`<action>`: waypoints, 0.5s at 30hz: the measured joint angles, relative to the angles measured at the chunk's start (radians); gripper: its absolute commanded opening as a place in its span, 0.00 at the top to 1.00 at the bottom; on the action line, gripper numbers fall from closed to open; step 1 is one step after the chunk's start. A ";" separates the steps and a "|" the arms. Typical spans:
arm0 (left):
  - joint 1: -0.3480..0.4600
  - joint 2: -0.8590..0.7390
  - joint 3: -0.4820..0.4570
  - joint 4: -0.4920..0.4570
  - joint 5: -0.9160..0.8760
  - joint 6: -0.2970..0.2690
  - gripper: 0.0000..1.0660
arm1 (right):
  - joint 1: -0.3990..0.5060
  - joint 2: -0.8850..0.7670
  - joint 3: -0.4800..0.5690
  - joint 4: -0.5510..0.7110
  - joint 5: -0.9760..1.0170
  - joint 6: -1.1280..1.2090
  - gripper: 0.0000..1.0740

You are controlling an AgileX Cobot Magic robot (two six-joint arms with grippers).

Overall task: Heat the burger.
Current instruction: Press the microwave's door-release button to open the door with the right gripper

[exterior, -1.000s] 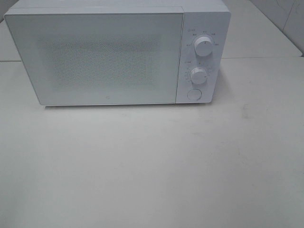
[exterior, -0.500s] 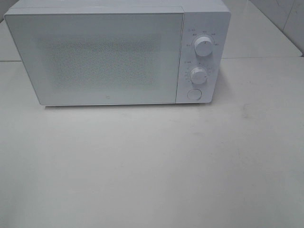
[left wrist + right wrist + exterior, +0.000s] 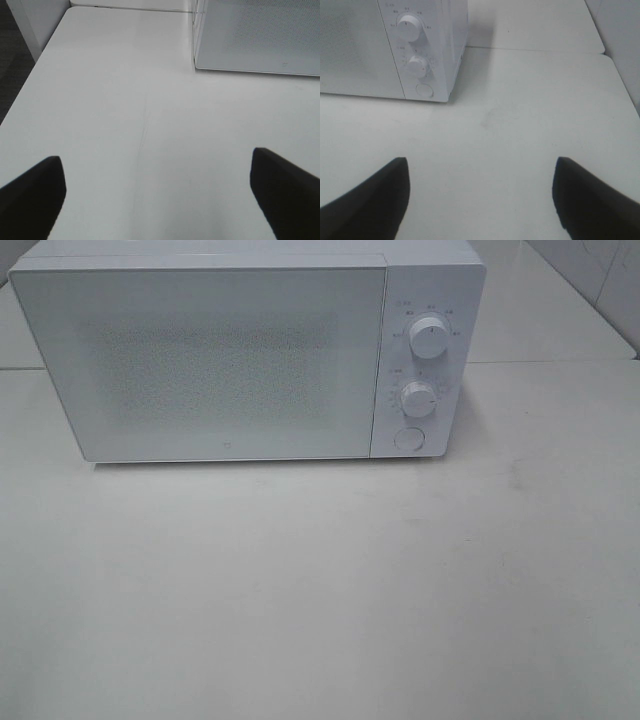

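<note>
The burger is out of view in every frame. A white microwave (image 3: 250, 350) stands at the back of the white table (image 3: 320, 590) with its door shut. It has two round knobs (image 3: 428, 337) and a round button (image 3: 407, 438) on its right panel. The microwave also shows in the left wrist view (image 3: 257, 37) and in the right wrist view (image 3: 395, 47). My left gripper (image 3: 160, 200) is open and empty above the table, left of the microwave. My right gripper (image 3: 480, 197) is open and empty above the table, in front of the microwave's right end. Neither arm shows in the exterior view.
The table's left edge (image 3: 30, 75) drops to a dark floor. A seam (image 3: 550, 362) runs across the table behind the microwave's front. A tiled wall (image 3: 600, 280) stands at the back right.
</note>
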 measured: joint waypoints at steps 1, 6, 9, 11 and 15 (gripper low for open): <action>0.000 0.000 0.000 0.000 0.000 0.000 0.14 | 0.000 0.000 0.000 0.000 0.000 0.000 0.29; 0.000 0.000 0.000 0.000 0.000 0.000 0.14 | 0.000 0.107 0.000 0.000 -0.140 0.000 0.29; 0.000 0.000 0.000 0.000 0.000 0.000 0.14 | 0.000 0.143 0.000 0.000 -0.183 0.000 0.29; 0.000 0.000 0.000 0.000 0.000 0.000 0.14 | 0.000 0.208 0.000 0.000 -0.239 0.000 0.29; 0.000 0.000 0.000 0.000 0.000 0.000 0.14 | 0.000 0.268 0.000 0.000 -0.297 0.000 0.29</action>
